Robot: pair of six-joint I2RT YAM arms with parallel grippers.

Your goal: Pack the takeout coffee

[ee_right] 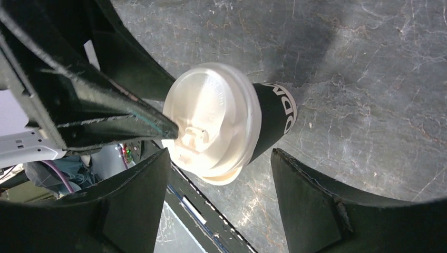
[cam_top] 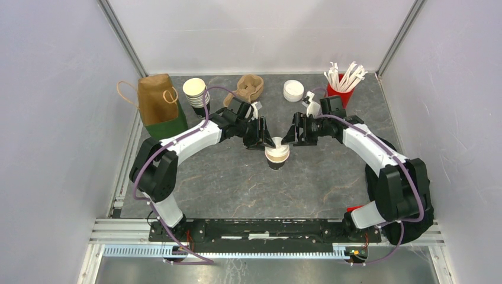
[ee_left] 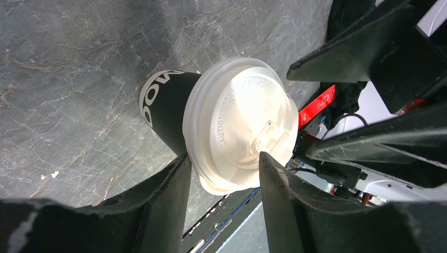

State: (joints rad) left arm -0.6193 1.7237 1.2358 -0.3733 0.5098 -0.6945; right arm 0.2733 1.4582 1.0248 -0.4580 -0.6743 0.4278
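The takeout coffee [cam_top: 277,155], a black paper cup with a white lid, stands upright mid-table. My left gripper [cam_top: 263,141] hovers at its left rim and my right gripper [cam_top: 290,137] at its right rim. In the left wrist view the lid [ee_left: 237,124] fills the middle. My left gripper [ee_left: 224,164] has its jaws apart over the lid's near edge, one fingertip [ee_left: 266,166] lying over the lid's top. In the right wrist view the cup [ee_right: 221,124] sits just beyond my right gripper [ee_right: 219,158], whose jaws stand wide with nothing between them.
Along the back stand a brown paper bag [cam_top: 158,106], a stack of lidless cups [cam_top: 195,94], a cardboard cup carrier [cam_top: 249,89], a stack of white lids [cam_top: 293,90] and a red cup of wrapped straws [cam_top: 342,86]. White walls enclose the table.
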